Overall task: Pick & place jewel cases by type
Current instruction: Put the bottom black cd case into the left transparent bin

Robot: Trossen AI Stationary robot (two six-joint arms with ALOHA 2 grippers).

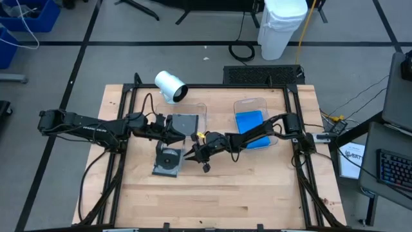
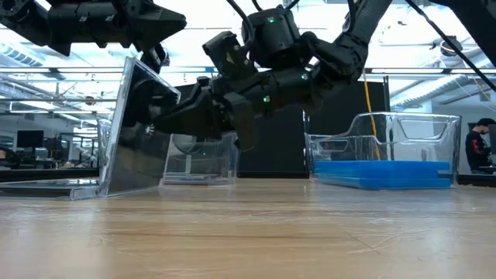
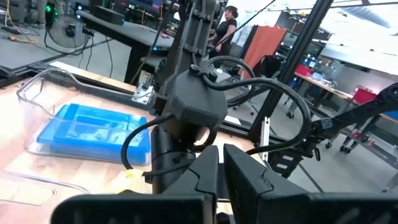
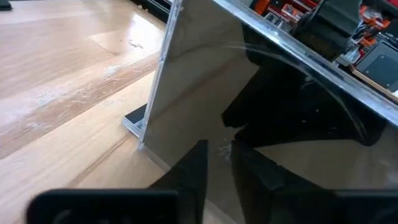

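Table: both arms are reaching in over the wooden table [image 1: 212, 193] and meeting near its middle, a little toward the left edge.
Open case: a dark grey jewel case [image 1: 168, 160] is sitting at the middle of the table with its clear lid [image 2: 132, 128] standing up, tilted; a disc is showing in the flat half.
Left gripper: the left gripper [image 1: 175, 135] is hanging over the open case, right by the lid's top edge; I cannot tell whether its fingers are gripping anything.
Right gripper: the right gripper [image 1: 191, 153] is pressing close against the lid's face, fingers nearly together with only a slim gap; whether they are pinching the lid I cannot tell.
Left tray: a clear tray [image 1: 201, 111] toward the far edge is holding another grey case [image 1: 184, 123].
Right tray: a clear tray [image 2: 403, 128] toward the far right corner is holding the blue cases [image 1: 250, 125], stacked flat.
Cylinder: a white cylinder [image 1: 170, 86] is lying near the far left corner.
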